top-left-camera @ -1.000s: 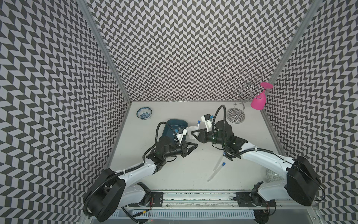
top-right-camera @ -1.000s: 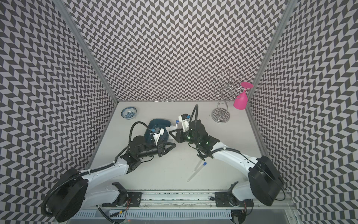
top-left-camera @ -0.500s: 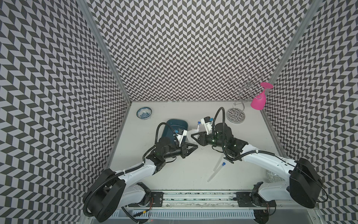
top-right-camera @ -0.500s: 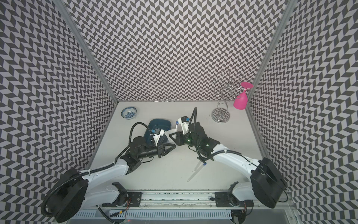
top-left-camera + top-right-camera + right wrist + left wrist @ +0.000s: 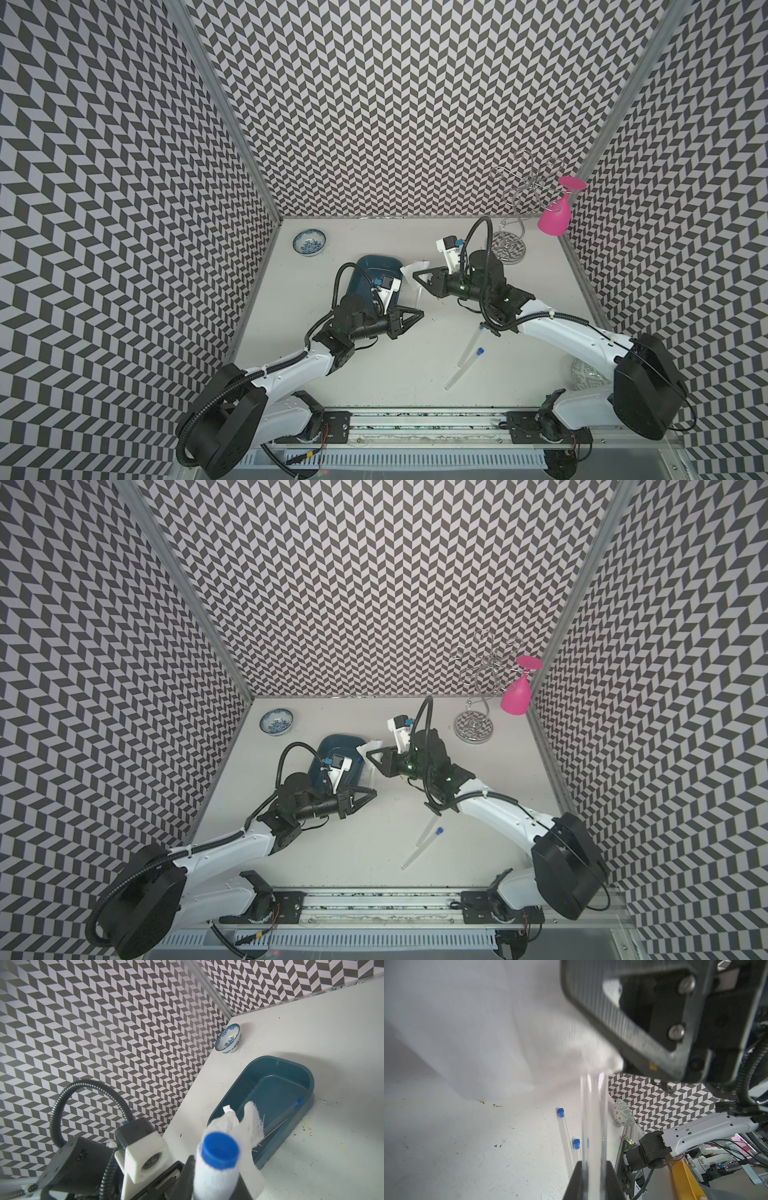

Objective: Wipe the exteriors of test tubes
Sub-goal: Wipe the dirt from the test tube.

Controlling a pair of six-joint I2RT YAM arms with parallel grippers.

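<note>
Held test tube (image 5: pixel 593 1122): long axis spanning the short gap between pincers, blue-capped end sleeved in white wipe (image 5: pixel 249 1122) pinched by right pincer (image 5: pixel 416 275), opposite end clamped in left pincer (image 5: pixel 420 312), so any wiping stroke presumably along that axis, towards left pincer.

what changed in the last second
The right gripper, shut on the wipe wrapped round the held test tube, slid along it toward its blue cap, away from the left gripper, baring more tube between them. The left gripper stayed clamped on the tube. The two loose tubes on the table and the fourth tube in the blue tray did not move.
</note>
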